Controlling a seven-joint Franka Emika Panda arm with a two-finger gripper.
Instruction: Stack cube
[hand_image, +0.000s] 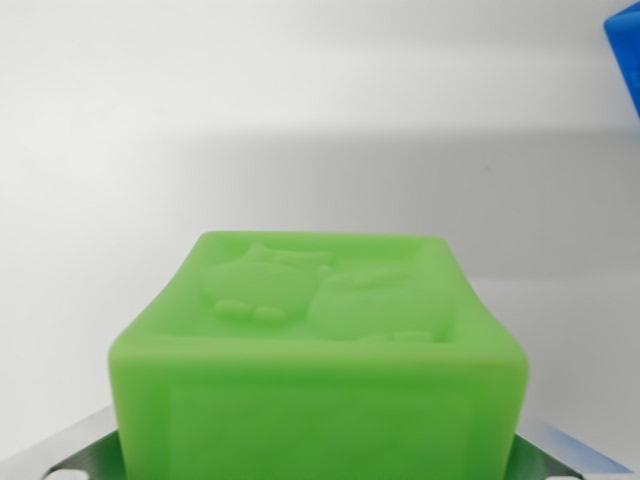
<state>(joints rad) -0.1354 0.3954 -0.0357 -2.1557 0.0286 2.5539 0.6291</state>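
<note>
- One soft-looking green cube (318, 350) of moulded plastic or rubber fills the lower middle of the wrist view, directly under the camera and between the tool's metal parts.
- Its top face carries a raised relief of what looks like two rounded animal figures inside a shallow framed border; the figures' heads point away from the camera, toward the top of the view.
- The block sits square to the tool: one flat side face turns straight toward the camera, and the top face recedes away from it. No long axis stands out; width and depth look alike.
- Two grey metal pieces of the gripper (320, 465) show at the bottom corners, one at the wrist view's left and one at the wrist view's right, each just beside the block's lower edge.
- Whether the jaws press on the block or merely flank it I cannot tell, since the contact points are hidden behind the block and cut off by the frame.
- Beyond the block lies a plain white surface (200, 120), smooth and bare, with a broad soft grey shadow band across the middle distance.
- One corner of a blue object (625, 55) pokes in at the upper edge on the wrist view's right, well apart from the tool and the green block; too little shows to name its shape.
</note>
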